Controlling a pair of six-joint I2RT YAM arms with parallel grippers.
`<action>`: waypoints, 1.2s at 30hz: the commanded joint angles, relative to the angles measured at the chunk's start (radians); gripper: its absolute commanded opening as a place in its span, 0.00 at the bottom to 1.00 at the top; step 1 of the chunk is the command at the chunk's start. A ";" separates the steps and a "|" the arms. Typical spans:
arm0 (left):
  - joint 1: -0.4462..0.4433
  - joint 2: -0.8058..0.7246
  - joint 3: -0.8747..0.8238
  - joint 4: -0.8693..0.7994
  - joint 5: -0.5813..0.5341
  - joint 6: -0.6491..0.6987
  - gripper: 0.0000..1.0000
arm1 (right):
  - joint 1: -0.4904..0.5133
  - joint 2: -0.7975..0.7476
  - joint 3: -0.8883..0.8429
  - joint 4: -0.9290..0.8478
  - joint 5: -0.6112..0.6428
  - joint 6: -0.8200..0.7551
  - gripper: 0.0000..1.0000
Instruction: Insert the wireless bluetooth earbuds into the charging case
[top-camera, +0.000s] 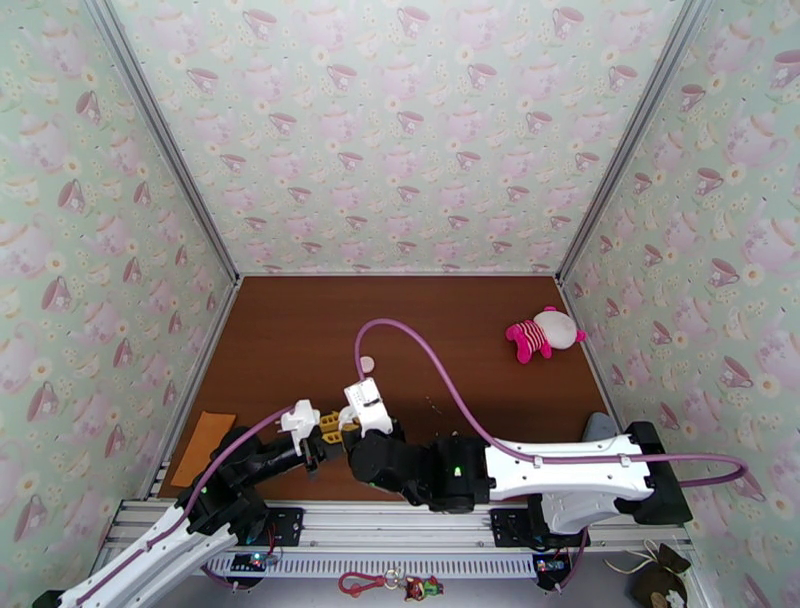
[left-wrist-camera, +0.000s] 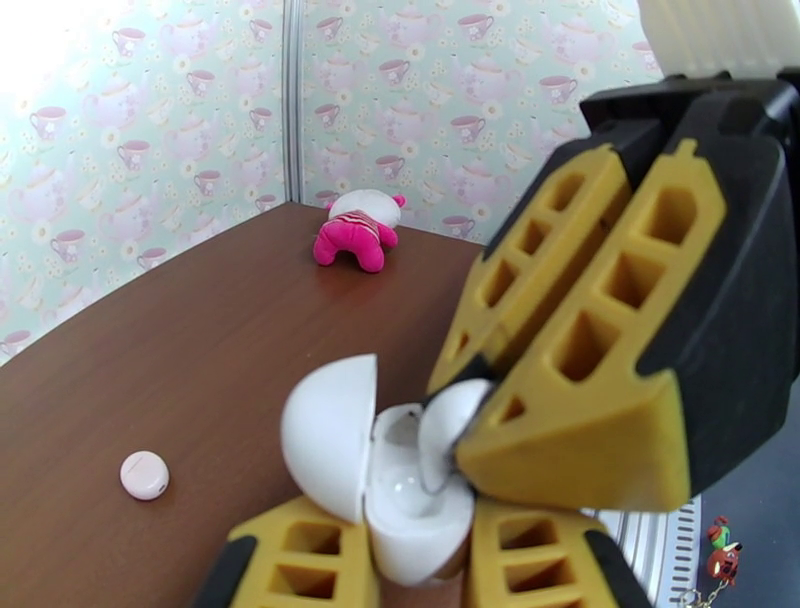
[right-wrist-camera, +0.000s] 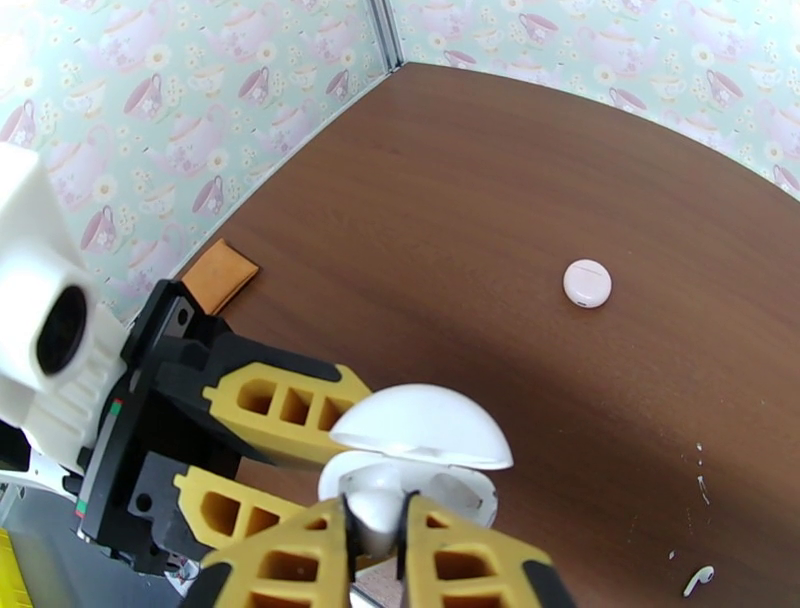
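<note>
Clamped left claw (left-wrist-camera: 412, 525) on the open white charging case (left-wrist-camera: 330, 430); pinched right claw (right-wrist-camera: 378, 520) on a white earbud (left-wrist-camera: 447, 420) inside it. Saw closed pink case (right-wrist-camera: 587, 283) well apart on counter (right-wrist-camera: 480, 180).

White case (left-wrist-camera: 415, 530), yellow fingers (left-wrist-camera: 600, 400), brown table (top-camera: 300, 330), teacup-patterned walls (top-camera: 400, 130).

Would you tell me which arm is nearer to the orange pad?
Left. The left arm passes just right of the orange pad. The right arm reaches in from the right side, with the right gripper at the white case, farther from the pad.
</note>
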 joint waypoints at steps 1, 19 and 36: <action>0.008 -0.011 -0.003 0.059 -0.008 0.016 0.00 | 0.009 0.030 0.047 -0.022 -0.057 0.025 0.19; 0.006 -0.015 -0.003 0.048 0.008 0.031 0.00 | -0.017 0.071 0.149 -0.092 -0.082 0.082 0.32; 0.006 -0.018 -0.003 0.045 0.015 0.029 0.00 | -0.032 0.054 0.178 -0.120 -0.098 0.102 0.44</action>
